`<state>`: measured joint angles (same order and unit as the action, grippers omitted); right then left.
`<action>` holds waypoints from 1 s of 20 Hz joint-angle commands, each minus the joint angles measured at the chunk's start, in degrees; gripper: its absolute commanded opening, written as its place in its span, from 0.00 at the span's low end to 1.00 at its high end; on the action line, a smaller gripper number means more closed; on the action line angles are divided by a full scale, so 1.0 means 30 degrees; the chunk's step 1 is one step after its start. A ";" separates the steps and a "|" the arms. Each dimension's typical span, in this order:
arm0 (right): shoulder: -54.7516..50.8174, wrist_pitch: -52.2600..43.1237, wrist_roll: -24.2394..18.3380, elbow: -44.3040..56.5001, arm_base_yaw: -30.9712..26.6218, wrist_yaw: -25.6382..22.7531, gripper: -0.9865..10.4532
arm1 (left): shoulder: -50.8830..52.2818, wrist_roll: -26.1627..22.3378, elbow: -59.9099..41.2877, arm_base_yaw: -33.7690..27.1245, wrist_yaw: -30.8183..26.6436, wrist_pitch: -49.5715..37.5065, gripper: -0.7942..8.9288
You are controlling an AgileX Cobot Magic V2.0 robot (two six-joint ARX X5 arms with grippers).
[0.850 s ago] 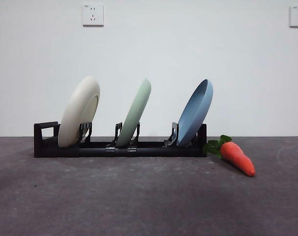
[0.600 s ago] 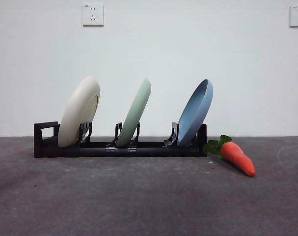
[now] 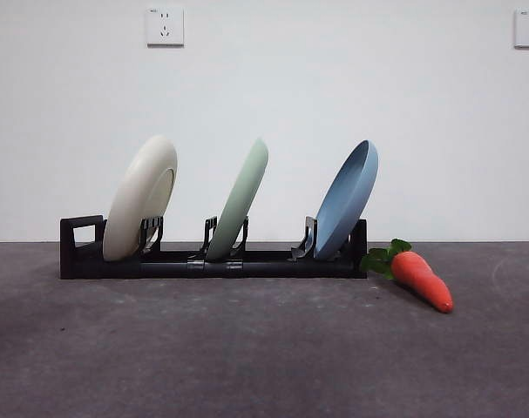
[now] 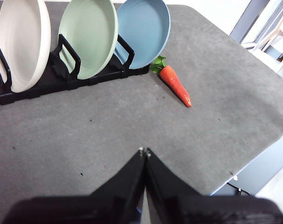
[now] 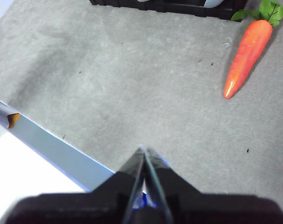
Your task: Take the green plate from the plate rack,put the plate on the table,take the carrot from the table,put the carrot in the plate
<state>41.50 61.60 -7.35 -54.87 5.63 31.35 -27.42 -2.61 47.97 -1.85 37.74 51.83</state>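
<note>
The green plate (image 3: 240, 202) stands tilted in the middle slot of the black plate rack (image 3: 168, 262), between a cream plate (image 3: 140, 198) and a blue plate (image 3: 347, 198). The left wrist view shows the green plate (image 4: 89, 36) in the rack (image 4: 48, 83) too. The carrot (image 3: 420, 276) lies on the grey table (image 3: 264, 348) just right of the rack, leaves toward it; it shows in both wrist views (image 4: 176, 84) (image 5: 247, 55). My left gripper (image 4: 144, 151) is shut and empty, well short of the rack. My right gripper (image 5: 142, 148) is shut and empty near the table's edge.
Two wall sockets (image 3: 165, 26) hang on the white wall behind. The table's edge (image 5: 52, 144) runs close under the right gripper, and another edge (image 4: 253, 161) lies beyond the carrot in the left wrist view. Neither arm shows in the front view.
</note>
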 commanded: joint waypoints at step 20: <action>0.0051 -0.0095 0.0146 -0.0124 0.0029 0.0051 0.61 | -0.5056 0.1217 0.4313 0.2222 0.0787 -0.4138 0.66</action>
<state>41.63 61.65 -7.25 -54.92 5.63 31.40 -42.17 0.36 60.93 4.58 40.12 39.92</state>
